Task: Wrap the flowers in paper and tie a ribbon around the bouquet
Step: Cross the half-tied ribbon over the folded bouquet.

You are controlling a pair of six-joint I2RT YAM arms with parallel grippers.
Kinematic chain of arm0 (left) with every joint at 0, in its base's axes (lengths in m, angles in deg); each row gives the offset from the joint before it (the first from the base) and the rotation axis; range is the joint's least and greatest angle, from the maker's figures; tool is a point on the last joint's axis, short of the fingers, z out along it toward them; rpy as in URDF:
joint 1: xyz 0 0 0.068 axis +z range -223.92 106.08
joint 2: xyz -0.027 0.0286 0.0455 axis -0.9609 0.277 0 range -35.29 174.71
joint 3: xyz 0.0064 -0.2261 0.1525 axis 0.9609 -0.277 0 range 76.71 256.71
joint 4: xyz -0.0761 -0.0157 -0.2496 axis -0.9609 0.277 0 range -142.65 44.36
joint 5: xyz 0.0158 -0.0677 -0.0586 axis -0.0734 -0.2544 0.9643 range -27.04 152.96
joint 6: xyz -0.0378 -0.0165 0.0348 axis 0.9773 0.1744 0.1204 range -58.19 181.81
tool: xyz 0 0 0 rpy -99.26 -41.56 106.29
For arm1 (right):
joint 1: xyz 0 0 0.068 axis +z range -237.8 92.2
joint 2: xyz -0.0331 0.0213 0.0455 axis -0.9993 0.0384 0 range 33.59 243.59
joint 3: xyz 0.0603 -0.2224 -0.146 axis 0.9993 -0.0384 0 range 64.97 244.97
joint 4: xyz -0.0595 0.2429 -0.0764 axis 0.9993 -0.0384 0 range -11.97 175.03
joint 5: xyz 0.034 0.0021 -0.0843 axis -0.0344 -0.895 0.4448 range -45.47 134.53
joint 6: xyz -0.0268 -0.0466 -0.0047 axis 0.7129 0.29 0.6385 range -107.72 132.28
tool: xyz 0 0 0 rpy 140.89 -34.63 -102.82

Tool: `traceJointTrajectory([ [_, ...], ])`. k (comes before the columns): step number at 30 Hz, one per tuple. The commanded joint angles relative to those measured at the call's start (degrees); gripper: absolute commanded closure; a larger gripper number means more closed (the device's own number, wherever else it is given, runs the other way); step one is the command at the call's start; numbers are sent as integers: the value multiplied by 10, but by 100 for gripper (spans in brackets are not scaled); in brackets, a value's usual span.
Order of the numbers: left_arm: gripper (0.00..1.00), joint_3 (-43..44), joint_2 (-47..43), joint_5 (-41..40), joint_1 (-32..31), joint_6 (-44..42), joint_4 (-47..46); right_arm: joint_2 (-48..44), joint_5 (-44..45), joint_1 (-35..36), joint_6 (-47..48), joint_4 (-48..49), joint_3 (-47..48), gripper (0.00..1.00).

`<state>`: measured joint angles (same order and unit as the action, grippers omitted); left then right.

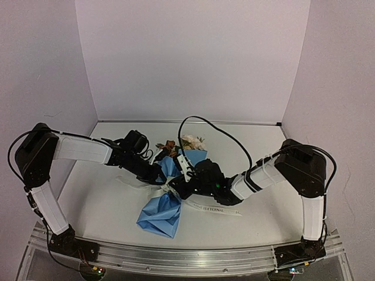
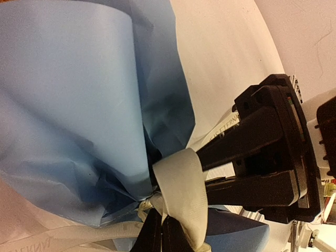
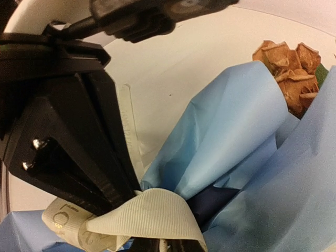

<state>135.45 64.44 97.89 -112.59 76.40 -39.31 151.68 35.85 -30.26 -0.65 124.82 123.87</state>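
Flowers (image 1: 192, 141) inside paper (image 1: 161, 213) cone; ribbon (image 1: 217, 211) cinching middle.

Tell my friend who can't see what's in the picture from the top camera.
A blue-paper bouquet lies on a white table, flowers toward the back. The left end effector and right end effector meet at the cream ribbon around its middle.

A narrow cream fabric ribbon (image 2: 178, 189) cinches the crumpled light-blue paper sheet (image 2: 79, 105). Right of that ribbon, the black right gripper (image 2: 206, 172) reaches it, fingertips hidden; below, the left gripper (image 2: 161, 227) pinches it.
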Motion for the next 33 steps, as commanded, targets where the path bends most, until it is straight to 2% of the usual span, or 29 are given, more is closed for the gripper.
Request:
traceJointTrajectory([
  [1,100,16,-8,8,-3,37,-47,-45,9,5,-11,14,-28,84],
  [9,100,20,-22,2,-3,85,-37,-110,14,6,-70,7,-89,73],
  [14,100,50,-18,9,-4,89,2,-159,13,8,-78,-48,-100,70],
  [25,100,122,12,19,-11,91,92,-158,-5,14,-36,-125,-48,61],
  [33,100,146,25,19,-12,91,122,-146,-9,18,-59,-162,-11,60],
])
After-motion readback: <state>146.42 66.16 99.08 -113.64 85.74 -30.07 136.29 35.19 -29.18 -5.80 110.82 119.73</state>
